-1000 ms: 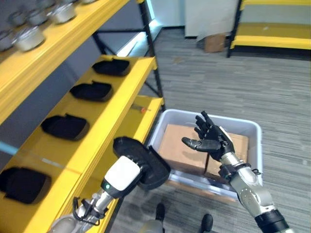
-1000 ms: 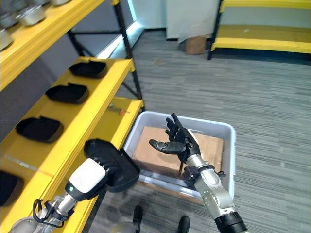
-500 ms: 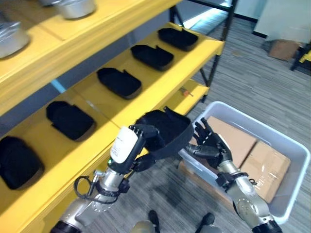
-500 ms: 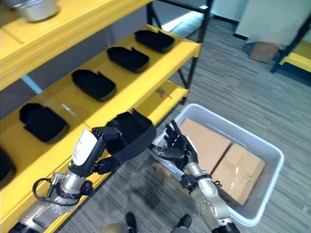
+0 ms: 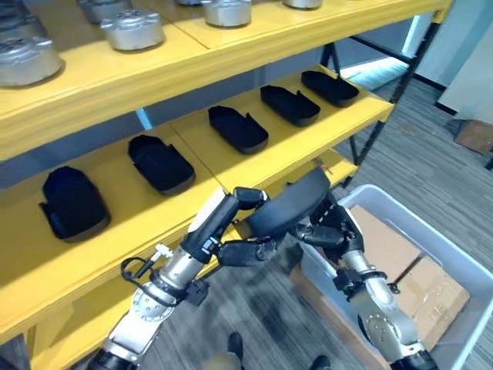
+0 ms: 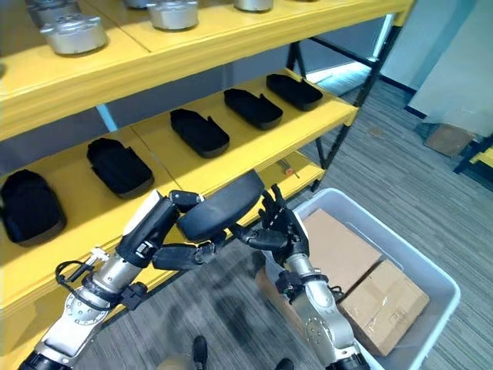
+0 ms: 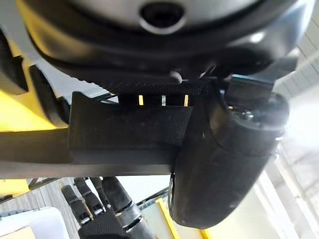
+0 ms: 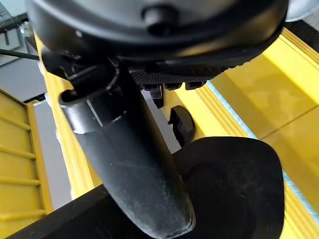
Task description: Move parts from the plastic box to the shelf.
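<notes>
While one black moulded plastic part sits up in the air in front of the yellow metal shelf, the job looks partway through: five like black parts already lie in a row on the middle board, e.g. one in the middle of the row, one near the far end and one at the near end. Robot's left hand has the carried part pinched, fingers curled over its top edge, thumb underneath. Right hand is just beside the part's far side, fingers spread and fairly straight, touching or nearly touching it; looks like steadying, not gripping, can't tell real contact. Part is tilted, at about the shelf's front lip, not yet over the board and not set down

Pale grey plastic box is on the floor to the robot's right, well below the held part. Inside I see two brown cardboard cartons; no more black parts visible in it, though some of the inside is hidden by the arms, so how many remain is unclear

Silver metal castings stand on the top board, not involved

Left to do, as I judge it: get the part over the middle board, lay it flat in a free spot in line with the others, let go, return to the box if anything is left
</notes>
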Controlling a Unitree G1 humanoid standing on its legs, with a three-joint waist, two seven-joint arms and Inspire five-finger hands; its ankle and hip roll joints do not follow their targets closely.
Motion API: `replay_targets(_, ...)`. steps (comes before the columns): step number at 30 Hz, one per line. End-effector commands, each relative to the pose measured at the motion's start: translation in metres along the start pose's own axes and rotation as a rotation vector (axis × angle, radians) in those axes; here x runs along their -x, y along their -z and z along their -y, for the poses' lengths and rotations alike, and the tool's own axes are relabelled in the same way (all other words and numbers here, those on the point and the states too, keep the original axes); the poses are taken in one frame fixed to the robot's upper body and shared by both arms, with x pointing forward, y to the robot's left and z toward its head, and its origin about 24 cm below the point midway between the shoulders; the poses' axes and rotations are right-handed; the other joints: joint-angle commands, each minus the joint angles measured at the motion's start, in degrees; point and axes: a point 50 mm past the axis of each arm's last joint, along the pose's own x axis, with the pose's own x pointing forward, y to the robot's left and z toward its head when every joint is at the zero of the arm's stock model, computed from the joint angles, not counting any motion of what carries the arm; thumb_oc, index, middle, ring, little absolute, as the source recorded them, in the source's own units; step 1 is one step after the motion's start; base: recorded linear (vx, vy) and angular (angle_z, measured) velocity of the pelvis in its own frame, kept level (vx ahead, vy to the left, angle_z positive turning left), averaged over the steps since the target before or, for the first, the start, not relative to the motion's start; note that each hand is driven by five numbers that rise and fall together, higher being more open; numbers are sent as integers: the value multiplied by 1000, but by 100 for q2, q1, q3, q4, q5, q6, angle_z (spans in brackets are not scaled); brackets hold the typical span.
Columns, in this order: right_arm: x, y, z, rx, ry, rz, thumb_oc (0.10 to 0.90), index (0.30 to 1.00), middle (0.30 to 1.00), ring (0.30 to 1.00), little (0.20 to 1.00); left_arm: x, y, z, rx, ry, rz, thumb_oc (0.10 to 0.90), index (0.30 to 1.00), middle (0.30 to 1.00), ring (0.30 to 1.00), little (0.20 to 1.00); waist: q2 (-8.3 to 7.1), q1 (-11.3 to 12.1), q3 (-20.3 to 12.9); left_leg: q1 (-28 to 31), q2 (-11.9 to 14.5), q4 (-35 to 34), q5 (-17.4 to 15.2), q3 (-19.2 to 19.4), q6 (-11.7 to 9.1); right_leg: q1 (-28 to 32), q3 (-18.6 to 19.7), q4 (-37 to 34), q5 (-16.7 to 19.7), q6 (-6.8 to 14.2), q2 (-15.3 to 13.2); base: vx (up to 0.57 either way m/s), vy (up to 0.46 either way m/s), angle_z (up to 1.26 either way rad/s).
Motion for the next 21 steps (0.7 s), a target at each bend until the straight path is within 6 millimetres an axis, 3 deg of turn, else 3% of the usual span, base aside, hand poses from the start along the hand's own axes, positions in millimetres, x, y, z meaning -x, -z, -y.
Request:
replay_targets(1,-11,-70,-19,75,-48,406,900,1000,1000,1000,1000,-25,-34,12,192,86,247,400,300,300,300,300,96,-84,-486,443,-176,-299,-529,-26,142,-340,661,431,-211,-180,1139,-84,-84,158)
replay_targets(3,-10,-72,-9,141,25,404,900,1000,1000,1000,1000,-27,-34,11,213,108,231,400,300,300,300,300,77,-164,-527,329,-276,-246,-483,-218,119,-313,894,375,-290,-292,1357,-71,-98,118)
replay_targets(6,-5,-84,1,235,77,483,900,1000,1000,1000,1000,-22,-28,5,190,71,182,400,300,300,300,300,112,-176,-441,259,-355,-116,-439,-400,97,-325,984,209,-168,-301,1333,-85,-116,41)
replay_targets(8,-2,-102,2,284,108,557,900,1000,1000,1000,1000,-7,-25,-6,165,7,139,400,300,300,300,300,260,-122,-319,285,-372,-159,-393,-452,80,-313,1033,-27,-103,-340,1321,-121,-78,-11)
replay_targets(11,0,-107,6,322,154,585,900,1000,1000,1000,1000,2,-25,-11,133,-14,110,400,300,300,300,300,326,-102,-306,304,-399,-155,-416,-390,69,-230,1009,-237,-34,-333,1301,-72,-34,-14)
replay_targets(12,2,-109,10,339,191,595,900,1000,1000,1000,1000,5,-25,-13,123,-21,96,400,300,300,300,300,347,-116,-306,307,-396,-128,-450,-249,60,-199,940,-303,-18,-323,1277,-62,-9,-2)
replay_targets(14,9,-110,25,330,300,584,900,1000,1000,1000,1000,8,-27,-17,102,8,95,400,300,300,300,300,342,-293,-306,288,-210,118,-537,732,-66,-111,507,-480,49,-272,1123,-114,15,48)
replay_targets(16,17,-112,37,342,358,590,900,1000,1000,1000,1000,9,-29,-21,99,0,101,400,300,300,300,300,287,-452,-300,202,18,446,-656,1341,-162,-100,246,-532,95,-261,962,-143,81,174)
replay_targets(17,17,-112,39,348,364,593,900,1000,1000,1000,1000,10,-30,-22,98,-8,100,400,300,300,300,300,276,-447,-292,177,58,519,-679,1341,-176,-98,249,-530,94,-272,930,-92,164,141)
replay_targets(21,17,-120,50,394,384,586,900,1000,1000,1000,1000,25,-32,-33,62,-108,74,400,300,300,300,300,267,-303,-301,164,347,607,-626,731,-335,-91,465,-425,5,-332,838,1,232,11)
